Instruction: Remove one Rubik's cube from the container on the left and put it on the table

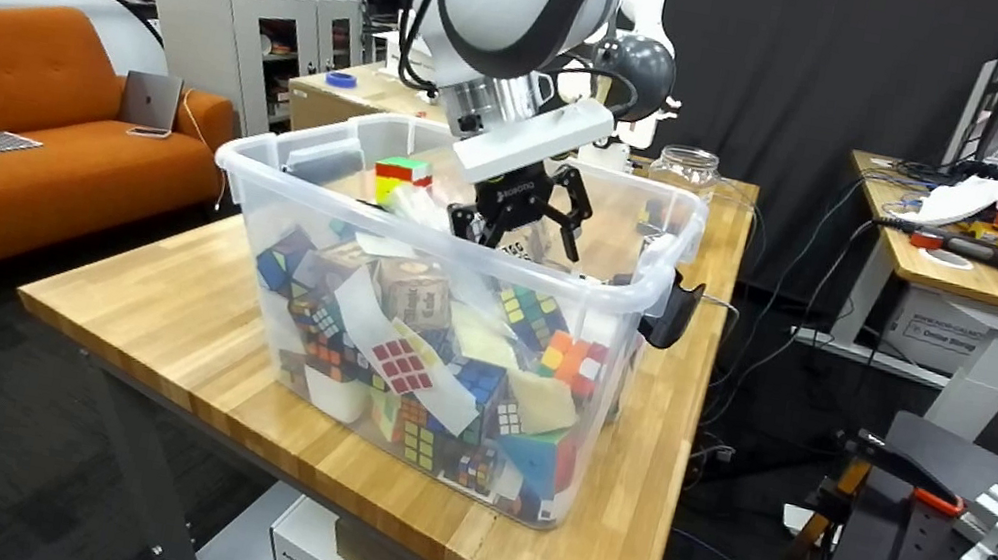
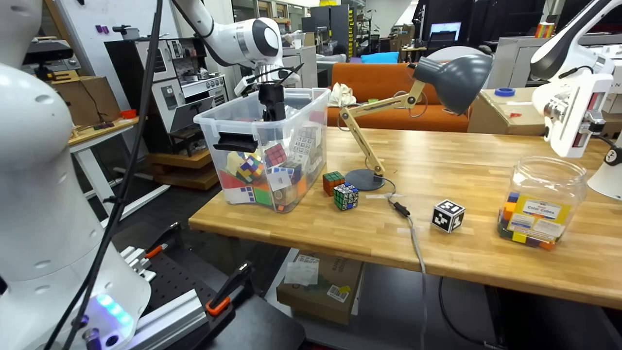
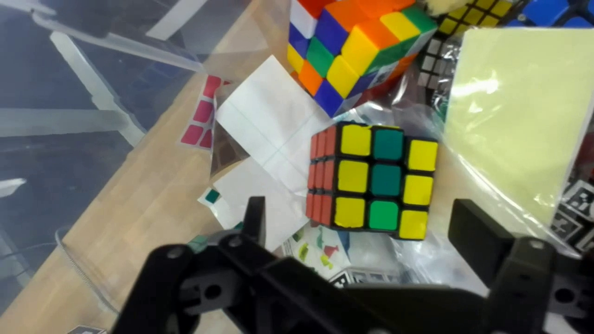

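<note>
The white arm (image 1: 520, 5) hung over the container (image 1: 319, 201), its black gripper (image 1: 530, 243) pointing down into the mouth, tilted in an exterior view; the jaws stood wide, holding nothing. The boxy container, see-through plastic with a whitish rim, sat on the table (image 1: 174, 282) of striped light-brown wood. Inside, near smooth white paper (image 3: 274, 109) and a glossy yellow sheet (image 3: 515, 111), lay the Rubik's cube (image 3: 376, 181), showing between the jaws in the wrist view, touching neither. Its black-bodied face had 2 yellow columns flanking 1 green, the right column skewed; the visible side was orange-red.
</note>
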Robot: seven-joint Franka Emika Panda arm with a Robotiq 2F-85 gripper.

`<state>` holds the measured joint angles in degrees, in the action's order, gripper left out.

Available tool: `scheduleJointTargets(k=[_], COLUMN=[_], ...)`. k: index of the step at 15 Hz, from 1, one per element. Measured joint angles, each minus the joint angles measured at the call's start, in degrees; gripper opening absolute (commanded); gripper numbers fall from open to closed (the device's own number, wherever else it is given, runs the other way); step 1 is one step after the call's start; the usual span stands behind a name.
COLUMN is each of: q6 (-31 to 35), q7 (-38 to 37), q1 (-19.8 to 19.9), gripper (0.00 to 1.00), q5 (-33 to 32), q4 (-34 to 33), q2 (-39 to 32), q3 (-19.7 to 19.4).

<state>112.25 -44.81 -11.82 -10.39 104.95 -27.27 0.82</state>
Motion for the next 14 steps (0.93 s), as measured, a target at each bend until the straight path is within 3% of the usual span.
scheduleJointTargets(k=[4,14], q6=[-3.2,-3.62], q7=[-0.01,-0.01], q1=[-0.09,-1.31], gripper=[1.0,1.0], q5=[-0.26,-0.17], q4=[0.0,-1.02], q2=[0.51,-1.01], q3=[-0.35,0.24])
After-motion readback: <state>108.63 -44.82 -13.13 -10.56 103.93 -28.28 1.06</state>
